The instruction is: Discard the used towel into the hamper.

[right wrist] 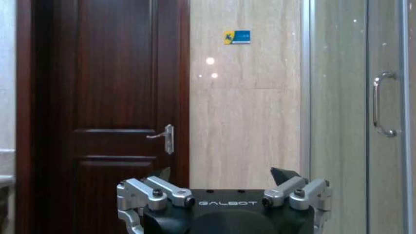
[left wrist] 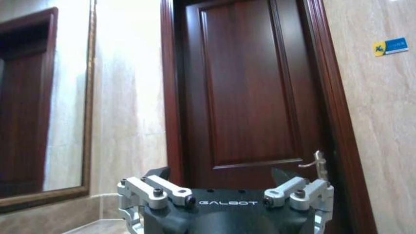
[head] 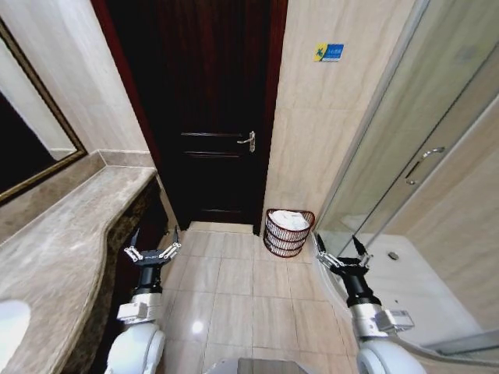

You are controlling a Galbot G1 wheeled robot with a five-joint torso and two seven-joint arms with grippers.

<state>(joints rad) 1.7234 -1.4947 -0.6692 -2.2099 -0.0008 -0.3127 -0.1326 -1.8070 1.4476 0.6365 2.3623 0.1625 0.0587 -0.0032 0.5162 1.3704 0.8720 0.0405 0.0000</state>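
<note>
Bathroom floor (head: 234, 288): hamper (head: 288, 232) with a white towel (head: 289, 220) inside, left hand (head: 152, 248) and right hand (head: 342, 255) both spread, empty.

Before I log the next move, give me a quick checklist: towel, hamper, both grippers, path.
1. Hamper upright on the floor against the wall beside the door: ok.
2. White cloth lying inside the hamper: ok; whether it is the used towel: cannot tell.
3. Left gripper open and holding nothing: ok.
4. Right gripper open and holding nothing: ok.
5. Floor tiles between grippers and hamper free of objects: ok.
</note>
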